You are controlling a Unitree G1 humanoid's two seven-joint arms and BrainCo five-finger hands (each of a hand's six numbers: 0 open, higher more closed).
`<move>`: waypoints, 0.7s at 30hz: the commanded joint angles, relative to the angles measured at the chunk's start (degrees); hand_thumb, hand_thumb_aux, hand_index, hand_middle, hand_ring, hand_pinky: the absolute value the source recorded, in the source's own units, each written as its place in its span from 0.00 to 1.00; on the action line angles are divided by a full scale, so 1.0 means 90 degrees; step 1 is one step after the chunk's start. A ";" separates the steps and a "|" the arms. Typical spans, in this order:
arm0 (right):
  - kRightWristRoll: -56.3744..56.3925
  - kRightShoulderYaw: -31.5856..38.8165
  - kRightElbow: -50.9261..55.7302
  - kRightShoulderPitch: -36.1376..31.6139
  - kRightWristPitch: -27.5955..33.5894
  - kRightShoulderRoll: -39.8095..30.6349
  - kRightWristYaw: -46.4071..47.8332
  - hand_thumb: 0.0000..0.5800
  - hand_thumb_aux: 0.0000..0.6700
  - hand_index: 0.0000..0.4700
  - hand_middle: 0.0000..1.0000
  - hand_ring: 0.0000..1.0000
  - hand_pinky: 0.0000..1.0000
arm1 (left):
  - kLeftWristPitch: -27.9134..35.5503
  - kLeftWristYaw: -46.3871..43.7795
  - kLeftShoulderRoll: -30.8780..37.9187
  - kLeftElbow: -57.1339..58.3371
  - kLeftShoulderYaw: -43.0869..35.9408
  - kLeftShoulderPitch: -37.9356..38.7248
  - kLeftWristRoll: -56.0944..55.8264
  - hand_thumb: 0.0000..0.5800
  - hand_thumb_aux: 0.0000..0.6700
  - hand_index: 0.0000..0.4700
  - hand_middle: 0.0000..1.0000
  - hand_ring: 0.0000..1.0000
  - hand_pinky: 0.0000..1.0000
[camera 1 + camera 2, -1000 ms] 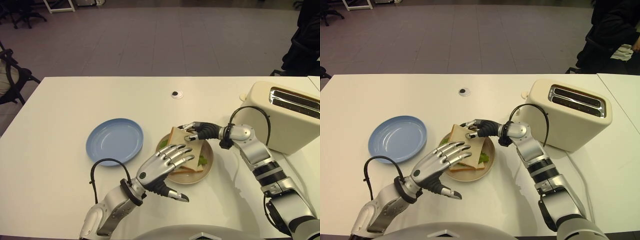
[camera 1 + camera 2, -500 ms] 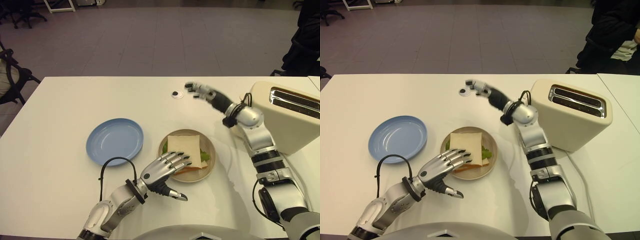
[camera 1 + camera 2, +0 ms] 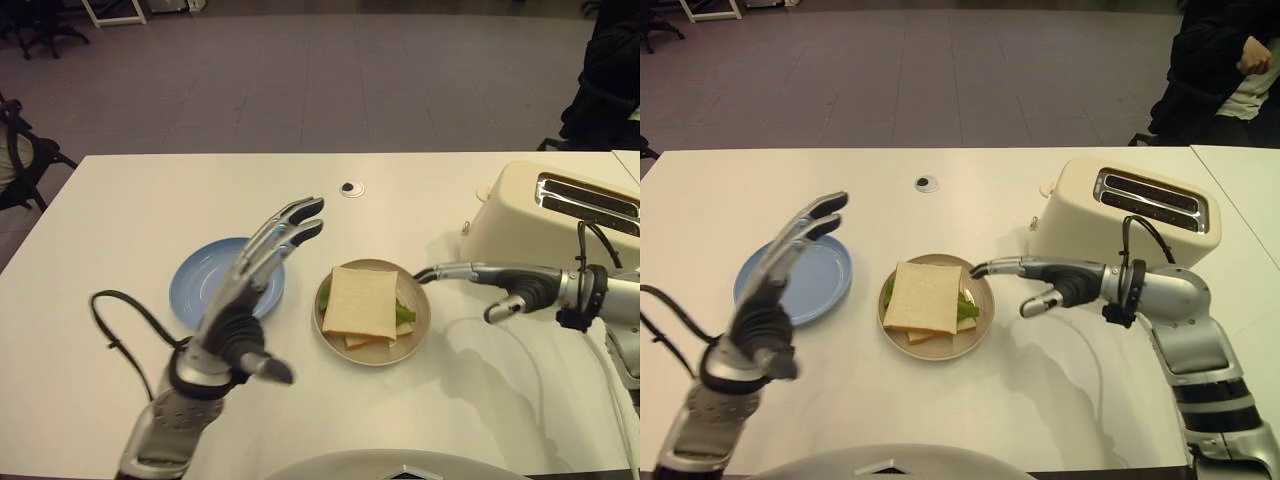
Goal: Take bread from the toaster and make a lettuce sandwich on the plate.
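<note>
Sandwich [image 3: 360, 300]: complete, w/ lettuce [image 3: 404, 314] showing at its right edge; lies on tan plate [image 3: 380, 358], mid-worktop [image 3: 150, 200].
Toaster [image 3: 540, 235]: cream, slots up, at worktop's right side, apart from tan plate.
L hand [image 3: 245, 300]: raised above worktop, fingers straight and spread, nothing held; in front of blue plate [image 3: 195, 280], left of sandwich.
R hand [image 3: 500, 280]: raised, betw. toaster and tan plate, fingers stretched out, nothing held; tips higher than plate's right rim, no contact.
Blue plate: just left of tan plate.
</note>
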 commanded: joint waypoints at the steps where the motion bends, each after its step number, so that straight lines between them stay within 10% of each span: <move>1: -0.0828 0.0705 -0.0383 0.0940 -0.0354 -0.0109 0.0122 1.00 1.00 1.00 1.00 1.00 1.00 | 0.0360 -0.1615 0.1186 0.0587 -0.0266 0.1141 0.0568 1.00 1.00 1.00 1.00 1.00 1.00; 7: -0.2921 0.1536 -0.0001 0.1506 -0.0690 0.0397 -0.0900 1.00 1.00 1.00 1.00 1.00 1.00 | 0.1079 -0.3022 0.1291 0.1096 -0.1543 0.1039 0.2384 1.00 1.00 1.00 1.00 1.00 1.00; 13: -0.5084 0.2305 0.2122 0.0865 -0.0616 0.1605 -0.3332 1.00 1.00 1.00 1.00 1.00 1.00 | 0.1569 -0.0996 0.0022 0.2861 -0.2068 -0.1289 0.5264 1.00 1.00 1.00 1.00 1.00 1.00; 21: -0.5161 0.1995 0.3928 -0.1337 -0.0333 0.2577 -0.5395 1.00 1.00 1.00 1.00 1.00 1.00 | 0.1751 0.0375 -0.0486 0.4954 -0.2094 -0.3619 0.5533 1.00 1.00 1.00 1.00 1.00 1.00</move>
